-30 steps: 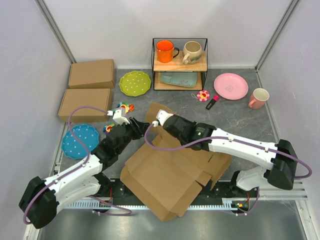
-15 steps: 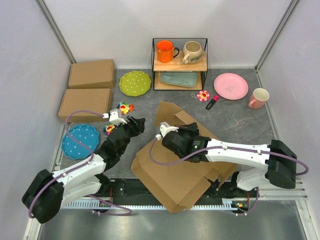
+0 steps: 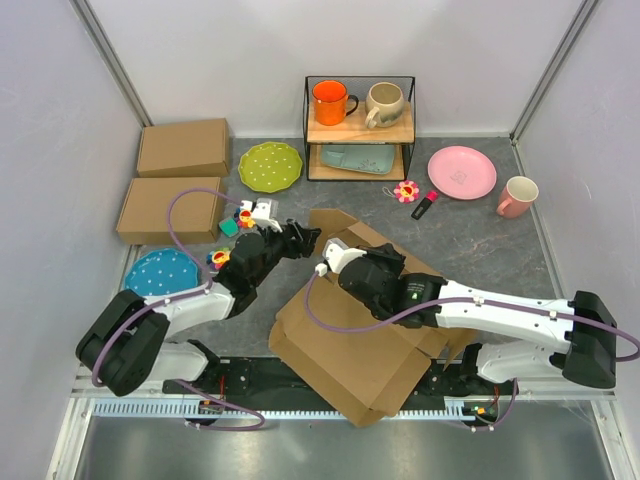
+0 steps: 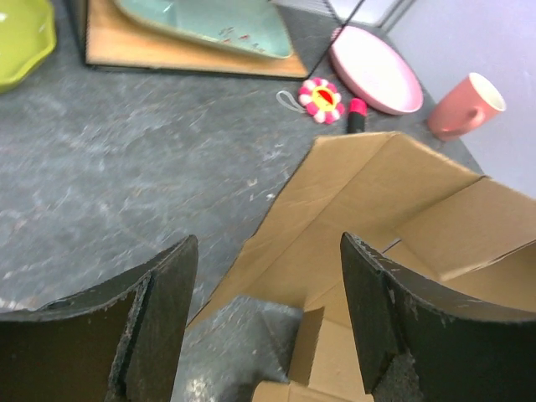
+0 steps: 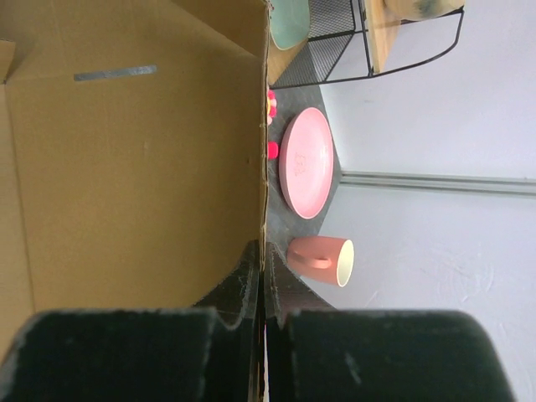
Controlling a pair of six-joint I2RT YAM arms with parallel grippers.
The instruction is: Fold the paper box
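Two at once: clamping the right claw [image 5: 265, 270] on a raised panel edge of the box [image 3: 350, 350], lying part-folded on the surface [image 3: 480, 240] near the front; holding the left claw [image 4: 266, 251] apart just beside it.

Paper box [image 3: 345, 350] near front, rack [image 3: 357, 134] behind it

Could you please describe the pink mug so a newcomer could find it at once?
Start at the black wire shelf at the back of the table; a pink plate lies to its right. The pink mug stands just right of that plate, on the table itself, whereas the orange mug and the beige mug sit on the shelf.
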